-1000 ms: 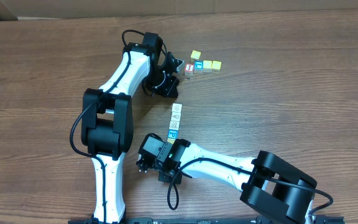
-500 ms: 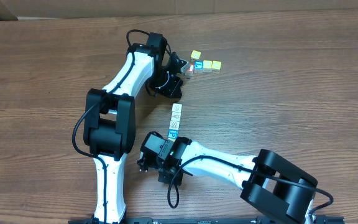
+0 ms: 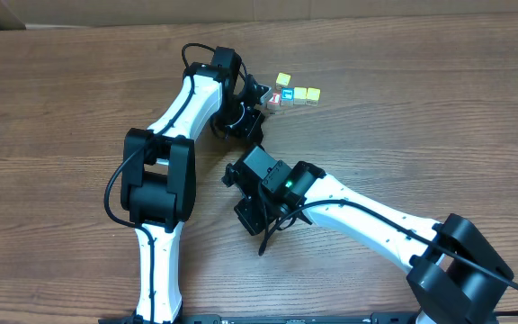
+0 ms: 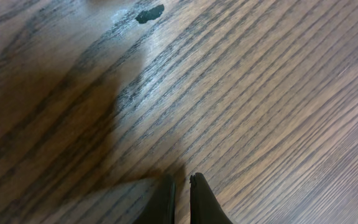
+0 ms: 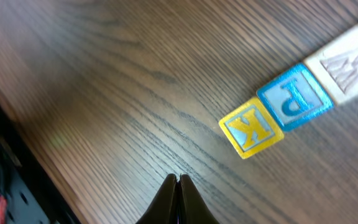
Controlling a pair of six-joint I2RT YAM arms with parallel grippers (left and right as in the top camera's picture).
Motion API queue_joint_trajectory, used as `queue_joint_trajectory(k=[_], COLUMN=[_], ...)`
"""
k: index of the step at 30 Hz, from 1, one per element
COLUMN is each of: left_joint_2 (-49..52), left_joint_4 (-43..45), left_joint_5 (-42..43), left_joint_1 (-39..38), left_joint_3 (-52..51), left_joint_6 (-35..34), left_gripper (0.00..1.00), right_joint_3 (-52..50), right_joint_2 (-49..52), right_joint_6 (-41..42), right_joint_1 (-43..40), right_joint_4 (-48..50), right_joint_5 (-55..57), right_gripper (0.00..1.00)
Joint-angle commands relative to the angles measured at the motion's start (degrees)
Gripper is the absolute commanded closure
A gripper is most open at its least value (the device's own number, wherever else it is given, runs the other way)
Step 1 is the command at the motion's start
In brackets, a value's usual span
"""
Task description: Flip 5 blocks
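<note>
At left, left gripper (image 4: pixel 182 180): fingers together, empty, beside the spare cluster (image 3: pixel 293 94). Centre, right gripper (image 5: pixel 179 179): together, empty; it has swung over the blocks, hiding them from overhead. Yellow K (image 5: pixel 252 127), blue P (image 5: pixel 295 96), whitish cube (image 5: pixel 347 68) lie touching in a row ahead of its tips; I judge this an approach.

The wood-grain table (image 3: pixel 439 135) carries a small cluster near its far edge: a red-lettered cube (image 3: pixel 275 99), a blue-faced cube (image 3: pixel 287 94), a yellow cube (image 3: pixel 300 94) and a second yellow cube (image 3: pixel 313 93) stand in a close row, with a third yellow cube (image 3: pixel 282 79) just behind it. A dark speck (image 4: pixel 149 13) lies on the bare wood in the left wrist view. Beyond the table's far edge runs a tan board (image 3: pixel 376 6).
</note>
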Motion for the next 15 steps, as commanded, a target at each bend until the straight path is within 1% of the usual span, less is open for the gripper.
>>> queue_joint_trajectory(k=[1,3,7,9,11,15], left_joint_2=[0.9,0.9,0.9,0.9,0.9,0.9], left_joint_4=[0.2,0.2,0.2,0.2,0.2,0.2], left_joint_5=[0.6,0.6,0.6,0.6,0.6,0.6], left_joint_1=[-0.1,0.0,0.0,0.0,0.0,0.0], left_joint_3=[-0.8,-0.8,-0.8,-0.8,-0.8,-0.8], left_joint_6=[-1.5,-1.5,-1.5,-1.5,-1.5,-1.4], left_gripper=[0.96,0.96,0.96,0.96,0.96,0.96], right_joint_3=[-2.0,-3.8,-8.8,-10.1,-10.1,-10.1], right_joint_2=[-0.7,-0.7,-0.7,-0.7,-0.7,-0.7], right_joint_6=[11.7,15.2,25.2,26.4,27.8,36.2], right_joint_1=[1.7,2.5,3.6,3.7,4.0,5.6], right_joint_4=[1.5,3.0,7.4,9.2,9.1,6.3], right_joint_5=[1.9,2.8,8.1,8.2,9.1,16.1], right_gripper=[0.96,0.96,0.96,0.96,0.96,0.96])
